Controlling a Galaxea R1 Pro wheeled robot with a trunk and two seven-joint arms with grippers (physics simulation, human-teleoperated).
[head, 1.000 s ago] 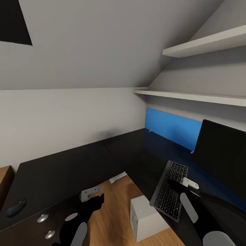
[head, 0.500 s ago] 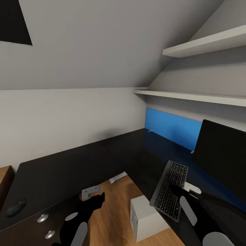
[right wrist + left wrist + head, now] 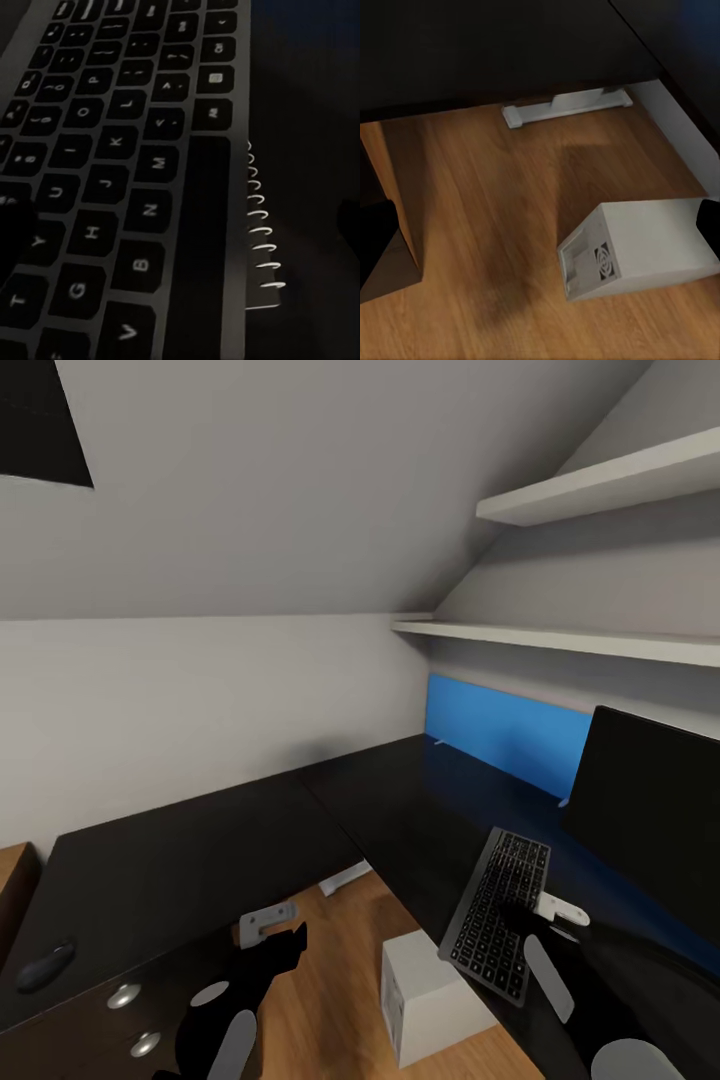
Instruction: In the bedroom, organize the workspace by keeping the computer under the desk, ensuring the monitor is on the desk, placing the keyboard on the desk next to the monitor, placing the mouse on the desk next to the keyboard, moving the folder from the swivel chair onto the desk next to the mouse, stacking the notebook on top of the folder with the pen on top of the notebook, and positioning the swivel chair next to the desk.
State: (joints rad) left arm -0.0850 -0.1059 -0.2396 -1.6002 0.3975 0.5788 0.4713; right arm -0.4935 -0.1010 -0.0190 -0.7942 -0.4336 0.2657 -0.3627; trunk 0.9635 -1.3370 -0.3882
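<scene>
Landmark: your long L-shaped desk [image 3: 200, 850] with the black top; every place below is given from it.
Mouse: the small, nearly black oval mouse [image 3: 45, 965] lies on the desk's far left end, close to the front edge above the drawers with round silver knobs [image 3: 124, 996].
Left gripper: your left gripper [image 3: 285, 940] hangs in front of the desk's left wing, over the light wood floor [image 3: 480, 225]; you cannot tell from either view how far its fingers are spread.
Open room: in the inner corner of the desk the floor lies bare between the left wing's front edge and the white box-shaped computer tower [image 3: 425, 995].
Computer: the tower stands on the floor just beside the right wing's front edge; the left wrist view gives you its vented end [image 3: 585, 266] and a pale foot bar [image 3: 566, 109] under the desk.
Keyboard: the slim dark grey keyboard [image 3: 497, 915] lies on the right wing, its near end sticking out past the front edge above the tower.
Right gripper: your right gripper [image 3: 520, 912] is low over the keyboard's middle; whether it is spread or pinching, you cannot tell.
Right wrist extra: it shows you the black keys [image 3: 112, 150] close up and white spiral wire loops [image 3: 259, 225] touching the keyboard's long edge.
Monitor: the wide black flat screen [image 3: 650, 820] stands on the right wing behind the keyboard, before the bright blue back panel [image 3: 505, 735].
</scene>
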